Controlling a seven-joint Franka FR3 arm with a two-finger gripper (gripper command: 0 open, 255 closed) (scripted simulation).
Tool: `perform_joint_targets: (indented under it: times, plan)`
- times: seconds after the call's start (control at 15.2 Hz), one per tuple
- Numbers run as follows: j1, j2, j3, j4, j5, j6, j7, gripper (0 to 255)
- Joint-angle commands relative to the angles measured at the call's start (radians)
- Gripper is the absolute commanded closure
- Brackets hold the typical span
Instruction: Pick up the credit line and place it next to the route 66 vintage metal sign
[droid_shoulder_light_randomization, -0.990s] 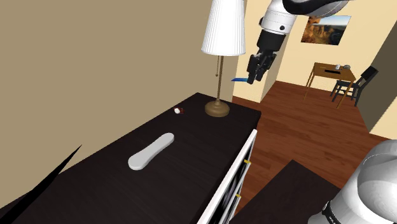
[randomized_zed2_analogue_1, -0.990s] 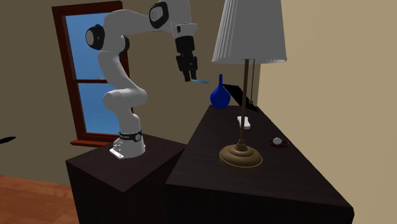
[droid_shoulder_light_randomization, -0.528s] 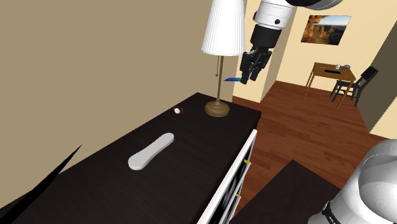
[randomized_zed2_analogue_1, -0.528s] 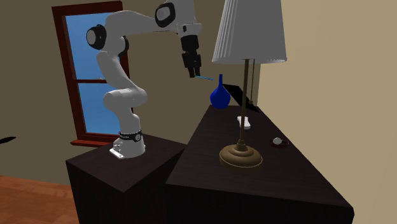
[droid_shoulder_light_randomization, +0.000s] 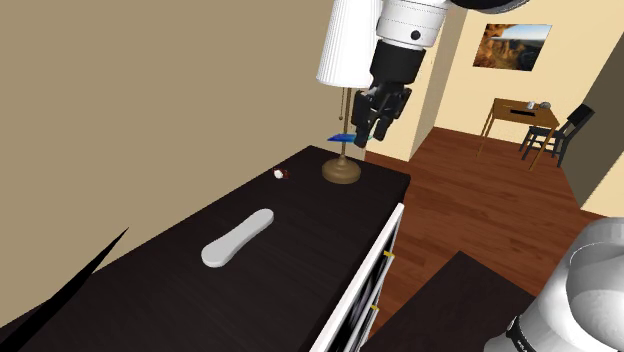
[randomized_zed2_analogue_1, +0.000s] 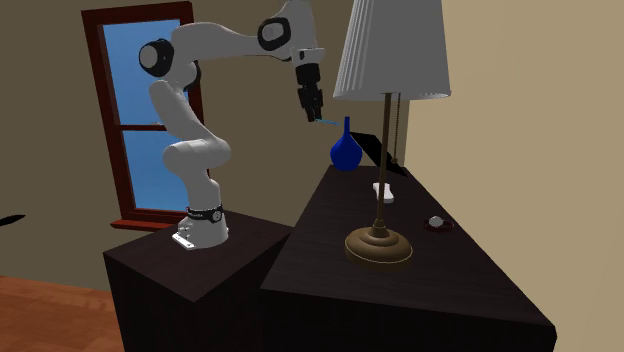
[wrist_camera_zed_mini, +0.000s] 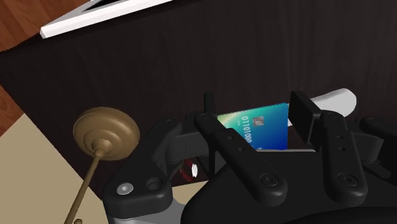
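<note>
My gripper (droid_shoulder_light_randomization: 362, 133) is shut on a blue-green credit card (droid_shoulder_light_randomization: 343, 137) and hangs in the air beside the lamp pole, above the dark dresser top (droid_shoulder_light_randomization: 300, 230). In the wrist view the card (wrist_camera_zed_mini: 257, 127) sits clasped between the two black fingers (wrist_camera_zed_mini: 304, 113), its chip and digits showing. From the second exterior view the gripper (randomized_zed2_analogue_1: 313, 112) holds the card (randomized_zed2_analogue_1: 322, 123) just left of the blue vase's neck. A dark flat panel (randomized_zed2_analogue_1: 386, 155), plain and without a picture, leans at the wall behind the vase; it appears as a black wedge (droid_shoulder_light_randomization: 65, 295) in the shoulder view.
A lamp with a brass base (droid_shoulder_light_randomization: 341, 171) and white shade (droid_shoulder_light_randomization: 352, 40) stands at the dresser's far end. A white elongated object (droid_shoulder_light_randomization: 238, 237) lies mid-top, with a small red-white item (droid_shoulder_light_randomization: 280, 174) near the wall. A blue vase (randomized_zed2_analogue_1: 345, 150) stands near the panel. A drawer (droid_shoulder_light_randomization: 375, 275) stands ajar.
The gripper has carried the card toward the shoulder view's left and a little lower, from beside the dresser's end to in front of the lamp pole. Nothing on the dresser has moved.
</note>
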Motion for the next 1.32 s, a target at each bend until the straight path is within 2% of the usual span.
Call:
perform_joint_targets:
  times: [0.0, 0.73, 0.99, 1.25]
  plan:
    - [0.014, 0.006, 0.043, 0.01, 0.014, 0.0, 0.053, 255]
    - [0.053, 0.138, 0.29, 0.163, 0.036, 0.01, 0.339, 255]
    - [0.054, 0.224, 0.392, 0.252, 0.009, 0.012, 0.455, 255]
    - [0.05, 0.339, 0.507, 0.361, -0.054, 0.007, 0.587, 255]
